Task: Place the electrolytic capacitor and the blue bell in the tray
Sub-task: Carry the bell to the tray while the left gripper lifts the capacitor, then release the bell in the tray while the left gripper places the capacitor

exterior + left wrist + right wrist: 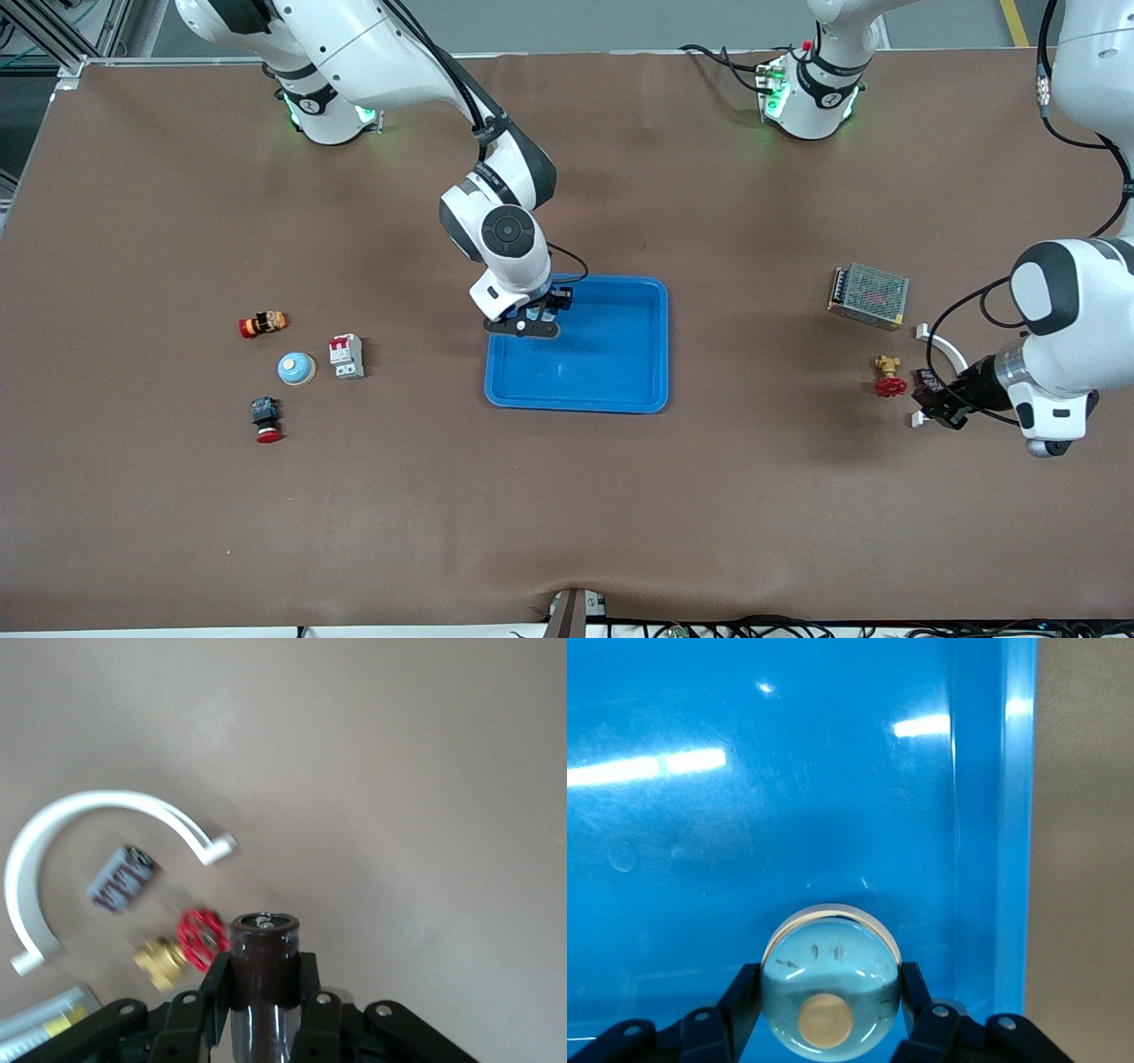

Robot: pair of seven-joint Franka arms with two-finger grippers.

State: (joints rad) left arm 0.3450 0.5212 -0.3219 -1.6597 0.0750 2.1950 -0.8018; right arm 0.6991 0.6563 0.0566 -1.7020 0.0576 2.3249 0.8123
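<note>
Red-handled valve [888,377] beside mesh-topped metal box [869,295]

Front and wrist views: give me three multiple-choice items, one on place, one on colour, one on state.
1. The right end effector is: A over the shallow bright-blue plastic tray; B parked by its base; C beside the left arm's base.
2. The cylindrical capacitor in the left end effector is: A yellow; B dark brown; C green.
3. The right end effector is: A open, empty; B shut, empty; C shut on the pale blue dome-shaped bell.
Answers: A, the tray's floor fills its wrist view; B, the can shows brown; C, fingers clamp the dome's sides.
</note>
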